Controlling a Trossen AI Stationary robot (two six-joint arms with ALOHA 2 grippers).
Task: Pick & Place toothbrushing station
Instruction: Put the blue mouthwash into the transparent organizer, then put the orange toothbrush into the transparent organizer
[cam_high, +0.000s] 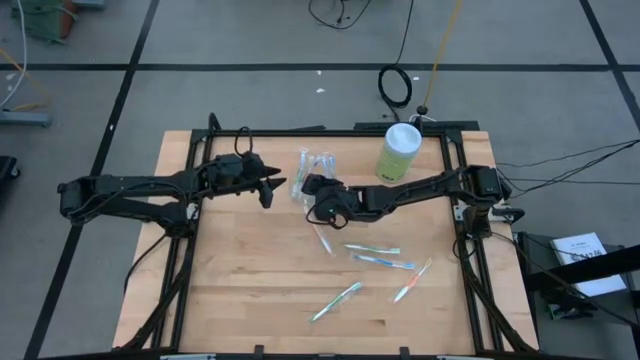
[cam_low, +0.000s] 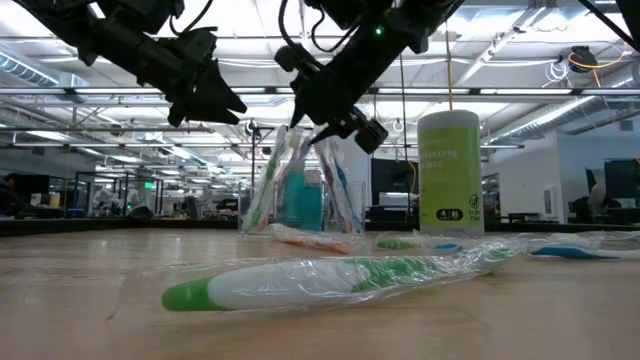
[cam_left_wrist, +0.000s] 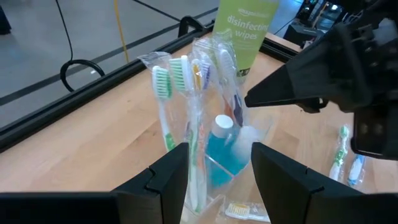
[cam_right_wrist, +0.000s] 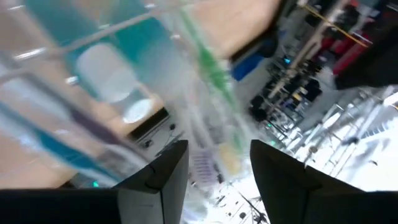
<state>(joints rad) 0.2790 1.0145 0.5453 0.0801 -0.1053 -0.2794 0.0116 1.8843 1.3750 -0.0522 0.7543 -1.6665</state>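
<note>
A small clear container (cam_high: 311, 171) stands upright on its base at the table's far middle. It holds several wrapped toothbrushes (cam_left_wrist: 163, 93) and a teal bottle (cam_left_wrist: 224, 152), all leaning against its rim. My left gripper (cam_high: 270, 190) is open, just left of the container and apart from it; in the left wrist view (cam_left_wrist: 217, 180) the container (cam_left_wrist: 205, 193) shows ahead between its fingers. My right gripper (cam_high: 313, 190) is open just above the container's near side (cam_low: 345, 128). In the right wrist view (cam_right_wrist: 217, 168) a blurred wrapped green toothbrush (cam_right_wrist: 211, 71) lies ahead of its fingers.
Several wrapped toothbrushes lie loose on the near right of the table (cam_high: 372, 249) (cam_high: 336, 301) (cam_high: 412, 282), one close to the low camera (cam_low: 340, 278). A green wipes canister (cam_high: 398, 152) stands right of the container. A black frame (cam_high: 468, 260) edges the wooden top.
</note>
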